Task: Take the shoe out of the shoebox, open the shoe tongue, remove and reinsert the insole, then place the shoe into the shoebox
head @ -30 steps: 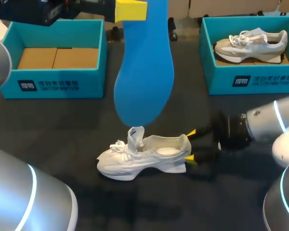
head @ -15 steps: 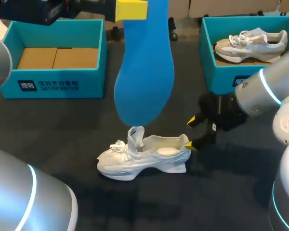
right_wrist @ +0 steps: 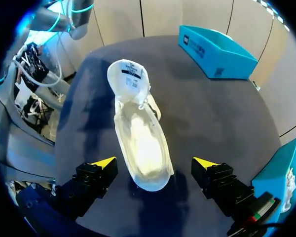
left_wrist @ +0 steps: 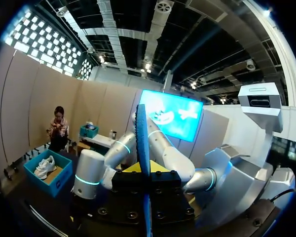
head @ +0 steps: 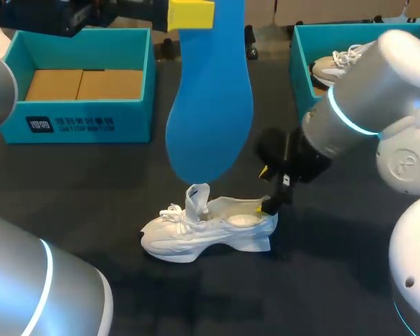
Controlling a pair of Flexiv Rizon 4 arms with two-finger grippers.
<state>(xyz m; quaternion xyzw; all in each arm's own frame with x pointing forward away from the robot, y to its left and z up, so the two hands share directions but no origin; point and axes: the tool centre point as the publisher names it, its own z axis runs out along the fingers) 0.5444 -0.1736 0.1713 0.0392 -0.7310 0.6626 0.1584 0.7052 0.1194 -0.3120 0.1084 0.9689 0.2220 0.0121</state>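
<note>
A white shoe [head: 206, 231] lies on the dark table, toe to the left, with its tongue [head: 196, 197] pulled upright. High above it hangs a blue insole [head: 211, 105], and my left gripper [head: 190, 14] is shut on its upper end. In the left wrist view the insole [left_wrist: 143, 148] shows edge-on between the fingers of the left gripper [left_wrist: 144, 174]. My right gripper [head: 267, 189] stands open just above the shoe's heel. In the right wrist view the shoe [right_wrist: 140, 143] runs ahead from between the right gripper's [right_wrist: 154, 163] spread yellow tips, its inside bare and pale.
A teal shoebox [head: 77, 124] with a cardboard insert stands at the back left. Another teal shoebox [head: 367, 115] at the back right holds a second shoe [head: 332, 66], partly hidden by my right arm. Both boxes [right_wrist: 217, 52] [right_wrist: 278, 182] also show in the right wrist view.
My right arm has risen and swung left, bringing its open gripper from low beside the heel to above it. The left arm and the insole have stayed put.
</note>
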